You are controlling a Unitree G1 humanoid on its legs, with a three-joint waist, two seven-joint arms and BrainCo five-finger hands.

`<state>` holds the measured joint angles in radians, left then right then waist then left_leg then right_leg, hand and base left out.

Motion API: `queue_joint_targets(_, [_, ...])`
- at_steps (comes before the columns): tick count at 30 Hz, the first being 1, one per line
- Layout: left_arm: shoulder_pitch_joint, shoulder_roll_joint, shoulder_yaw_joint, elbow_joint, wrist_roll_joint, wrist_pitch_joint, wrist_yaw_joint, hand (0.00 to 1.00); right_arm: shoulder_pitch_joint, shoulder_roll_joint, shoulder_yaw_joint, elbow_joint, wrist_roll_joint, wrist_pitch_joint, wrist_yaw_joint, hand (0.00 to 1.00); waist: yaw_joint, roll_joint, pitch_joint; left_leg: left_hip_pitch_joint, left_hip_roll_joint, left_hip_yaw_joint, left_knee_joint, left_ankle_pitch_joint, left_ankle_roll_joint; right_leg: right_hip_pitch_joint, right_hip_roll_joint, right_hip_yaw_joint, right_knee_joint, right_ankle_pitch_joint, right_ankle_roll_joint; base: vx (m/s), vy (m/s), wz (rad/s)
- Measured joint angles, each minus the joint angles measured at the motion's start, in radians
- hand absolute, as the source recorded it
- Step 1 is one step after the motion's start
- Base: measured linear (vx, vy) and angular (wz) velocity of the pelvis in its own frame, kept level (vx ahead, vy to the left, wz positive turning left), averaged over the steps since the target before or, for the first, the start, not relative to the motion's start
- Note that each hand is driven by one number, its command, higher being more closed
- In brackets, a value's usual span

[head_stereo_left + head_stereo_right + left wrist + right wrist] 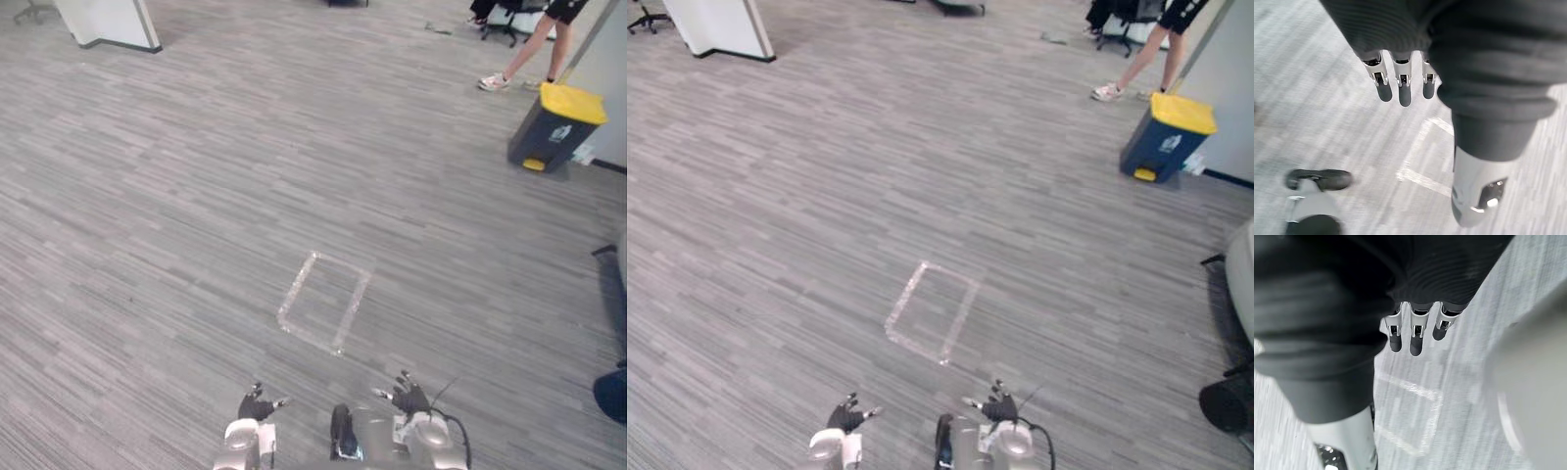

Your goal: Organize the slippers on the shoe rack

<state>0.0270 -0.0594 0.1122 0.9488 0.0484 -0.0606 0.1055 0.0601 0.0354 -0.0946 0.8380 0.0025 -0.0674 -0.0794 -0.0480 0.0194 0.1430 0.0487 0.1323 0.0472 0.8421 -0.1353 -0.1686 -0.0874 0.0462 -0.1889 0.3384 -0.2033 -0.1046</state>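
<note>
Hanging low over the grey, finely striped carpet floor [147,245], the left hand [257,403] and the right hand [411,399] each show silver, dark-tipped fingers loosely straight and slightly apart, holding and touching nothing. Just past them, a rectangle of pale, worn tape [323,302] lies flat on the carpet. Farther off to the right stands a dark, wedge-shaped bin [544,137] with a yellow lid, a person's legs [534,49] in light shoes beyond it, and a white panel [110,22] far left.
</note>
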Motion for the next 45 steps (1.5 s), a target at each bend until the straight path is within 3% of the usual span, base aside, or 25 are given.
queue_joint_targets(2, [0.033,0.003,0.034,-0.042,-0.004,0.001,0.001,0.00,0.002,0.007,0.014,0.010,0.007,0.010,-0.001,0.00,0.018,0.008,0.002,-0.100,0.049,0.047,0.205,-0.032,0.041,0.099,0.034,0.063,-0.057,-0.010,-0.017,0.47,-0.021,-1.01])
queue_joint_targets(4, [0.051,0.002,0.043,-0.082,-0.003,-0.001,0.005,0.00,0.009,0.009,0.036,0.014,0.020,0.015,-0.001,0.00,0.041,-0.009,0.004,-0.178,0.061,0.093,0.198,-0.083,0.080,0.191,0.036,0.142,-0.119,-0.013,-0.021,0.46,0.024,-1.17])
queue_joint_targets(6, [0.053,-0.004,0.058,-0.099,-0.003,-0.003,0.005,0.00,0.013,0.016,0.033,0.016,0.020,0.021,-0.003,0.00,0.053,-0.013,0.004,-0.252,0.049,0.102,-0.009,-0.150,0.109,0.267,0.010,0.236,-0.171,-0.018,-0.009,0.49,0.158,-1.37])
queue_joint_targets(7, [0.049,-0.004,0.058,-0.101,-0.003,-0.004,0.006,0.00,0.014,0.025,0.019,0.015,0.020,0.021,-0.004,0.00,0.055,-0.021,0.003,-0.280,0.022,0.074,-0.154,-0.150,0.108,0.292,-0.017,0.274,-0.181,-0.033,0.016,0.56,0.228,-1.26])
queue_joint_targets(9, [0.043,-0.004,0.048,-0.093,-0.003,-0.005,0.006,0.00,0.018,0.024,0.017,0.013,0.020,0.021,-0.007,0.00,0.054,-0.024,0.000,-0.300,-0.015,0.012,-0.305,-0.130,0.098,0.312,-0.042,0.310,-0.195,-0.047,0.034,0.42,0.255,-0.83])
queue_joint_targets(10, [0.042,-0.003,0.024,-0.092,-0.003,-0.010,0.005,0.00,0.024,0.022,0.015,0.015,0.019,0.021,-0.010,0.00,0.054,-0.023,-0.006,-0.313,-0.044,-0.088,-0.470,-0.050,0.080,0.328,-0.065,0.362,-0.203,-0.085,0.070,0.45,0.343,-0.72])
queue_joint_targets(12, [0.045,0.001,0.020,-0.091,-0.004,-0.018,0.006,0.00,0.026,0.022,0.017,0.036,0.018,0.022,-0.009,0.00,0.060,-0.026,-0.023,-0.304,-0.056,-0.083,-0.451,0.026,0.062,0.334,-0.084,0.414,-0.189,-0.113,0.091,0.47,0.379,-0.92])
queue_joint_targets(13, [0.043,0.015,0.021,-0.075,-0.004,-0.016,0.009,0.00,0.025,0.025,0.032,0.055,0.016,0.031,-0.003,0.00,0.057,-0.064,-0.048,-0.290,-0.074,-0.022,-0.444,-0.011,0.088,0.306,-0.121,0.451,-0.130,-0.111,0.098,0.48,0.373,-0.87])
queue_joint_targets(15, [0.041,0.017,0.021,-0.070,-0.005,-0.016,0.009,0.00,0.030,0.032,0.027,0.055,0.016,0.032,-0.002,0.00,0.058,-0.080,-0.054,-0.255,-0.078,0.040,-0.436,-0.033,0.111,0.261,-0.138,0.477,-0.024,-0.097,0.115,0.45,0.329,-0.86])
queue_joint_targets(18, [0.043,0.018,0.021,-0.055,-0.009,-0.013,0.013,0.00,0.023,0.029,0.029,0.052,0.013,0.031,0.002,0.00,0.063,-0.068,-0.036,-0.108,-0.074,0.149,-0.491,-0.067,0.162,0.117,-0.143,0.452,0.324,-0.045,0.211,0.34,0.250,-1.11])
queue_joint_targets(19, [0.042,0.016,0.021,-0.042,-0.013,-0.012,0.019,0.00,0.018,0.024,0.029,0.050,0.001,0.027,0.003,0.00,0.061,-0.063,-0.032,-0.033,-0.074,0.181,-0.540,-0.070,0.168,0.049,-0.151,0.368,0.437,-0.077,0.199,0.29,0.236,-1.09])
queue_joint_targets(21, [0.040,0.017,0.021,-0.022,-0.015,-0.011,0.022,0.00,0.013,0.024,0.029,0.048,-0.003,0.024,0.003,0.00,0.055,-0.059,-0.029,0.049,-0.067,0.218,-0.612,-0.072,0.170,0.003,-0.154,0.245,0.454,-0.118,0.168,0.17,0.128,-0.70])
queue_joint_targets(24, [0.029,0.018,0.020,-0.003,-0.025,-0.011,0.022,0.00,-0.006,0.024,0.026,0.079,-0.003,0.017,0.001,0.00,0.050,-0.060,-0.030,0.118,-0.056,0.281,-0.702,-0.074,0.158,-0.055,-0.155,0.028,0.273,-0.123,0.147,0.14,0.043,-0.48])
queue_joint_targets(26, [0.021,0.021,0.017,0.014,-0.035,-0.011,0.022,0.00,-0.027,0.024,0.021,0.096,-0.003,0.018,0.000,0.00,0.050,-0.058,-0.027,0.144,-0.054,0.320,-0.721,-0.079,0.135,-0.101,-0.130,-0.013,0.124,-0.071,0.116,0.29,-0.062,-0.64])
queue_joint_targets(27, [0.011,0.033,-0.013,0.046,-0.036,-0.009,0.017,0.00,-0.037,0.010,0.017,0.099,-0.004,0.015,0.000,0.00,0.032,-0.045,-0.018,0.168,-0.053,0.290,-0.720,-0.087,0.123,-0.066,-0.098,-0.006,0.037,0.048,0.064,0.25,-0.076,-0.44])
queue_joint_targets(31, [0.003,0.006,-0.014,0.047,-0.032,-0.008,-0.001,0.00,-0.042,-0.005,-0.031,0.106,-0.002,0.014,-0.004,0.00,0.030,-0.006,-0.020,0.156,-0.018,0.245,-0.645,-0.084,0.119,-0.030,-0.060,0.006,-0.015,0.022,0.055,0.23,-0.134,-0.28])
queue_joint_targets(33, [0.004,0.004,-0.010,0.029,-0.029,-0.001,-0.005,0.00,-0.034,-0.007,-0.032,0.097,-0.002,0.016,-0.003,0.00,0.026,-0.013,-0.015,0.078,0.023,0.237,-0.398,-0.081,0.113,0.030,-0.045,0.022,-0.058,0.012,0.057,0.23,-0.151,-0.13])
queue_joint_targets(34, [0.015,0.000,0.001,-0.001,-0.029,0.000,-0.011,0.00,-0.016,-0.011,-0.012,0.083,-0.002,0.017,-0.003,0.00,0.031,-0.015,-0.011,-0.024,0.076,0.196,-0.113,-0.009,0.083,0.088,-0.021,0.050,-0.086,0.003,0.036,0.20,-0.094,-0.35])
queue_joint_targets(35, [0.020,0.003,0.007,-0.008,-0.029,0.000,-0.011,0.00,-0.016,-0.012,-0.008,0.081,-0.002,0.017,-0.003,0.00,0.033,-0.012,-0.010,-0.045,0.086,0.187,-0.066,-0.003,0.083,0.097,-0.015,0.064,-0.087,-0.001,0.028,0.22,-0.057,-0.73])
queue_joint_targets(37, [0.045,0.003,0.029,-0.056,-0.030,-0.002,-0.010,0.00,-0.013,-0.015,0.021,0.081,0.000,0.019,-0.003,0.00,0.042,-0.010,-0.014,-0.140,0.115,0.177,0.119,-0.059,0.086,0.146,0.007,0.157,-0.088,-0.030,-0.004,0.25,0.040,-1.13])
queue_joint_targets(39, [0.047,-0.003,0.036,-0.063,-0.030,-0.002,-0.010,0.00,-0.011,-0.015,0.020,0.082,0.000,0.021,-0.004,0.00,0.048,-0.013,-0.012,-0.175,0.112,0.193,0.090,-0.110,0.100,0.178,0.004,0.225,-0.101,-0.022,0.011,0.30,0.109,-1.37])
queue_joint_targets(41, [0.045,-0.004,0.043,-0.065,-0.031,-0.004,-0.010,0.00,-0.014,-0.013,0.020,0.082,0.000,0.022,-0.004,0.00,0.055,-0.014,-0.013,-0.193,0.080,0.151,-0.077,-0.149,0.102,0.197,-0.006,0.316,-0.109,-0.030,0.030,0.35,0.210,-1.47])
queue_joint_targets(42, [0.043,-0.004,0.046,-0.063,-0.031,-0.006,-0.010,0.00,-0.014,-0.013,0.020,0.082,0.000,0.023,-0.004,0.00,0.055,-0.017,-0.013,-0.205,0.043,0.088,-0.179,-0.158,0.098,0.212,-0.016,0.360,-0.111,-0.036,0.040,0.39,0.324,-1.35])
queue_joint_targets(43, [0.043,-0.004,0.047,-0.062,-0.032,-0.012,-0.009,0.00,-0.012,-0.010,0.019,0.084,0.000,0.025,-0.004,0.00,0.058,-0.029,-0.017,-0.214,-0.031,-0.064,-0.310,-0.154,0.094,0.213,-0.038,0.417,-0.111,-0.050,0.064,0.40,0.345,-1.28])
queue_joint_targets(45, [0.042,-0.004,0.038,-0.048,-0.033,-0.021,-0.009,0.00,-0.001,-0.012,0.015,0.089,0.000,0.026,-0.004,0.00,0.058,-0.020,-0.028,-0.210,-0.086,-0.237,-0.444,-0.106,0.096,0.208,-0.046,0.464,-0.105,-0.070,0.101,0.28,0.290,-1.18])
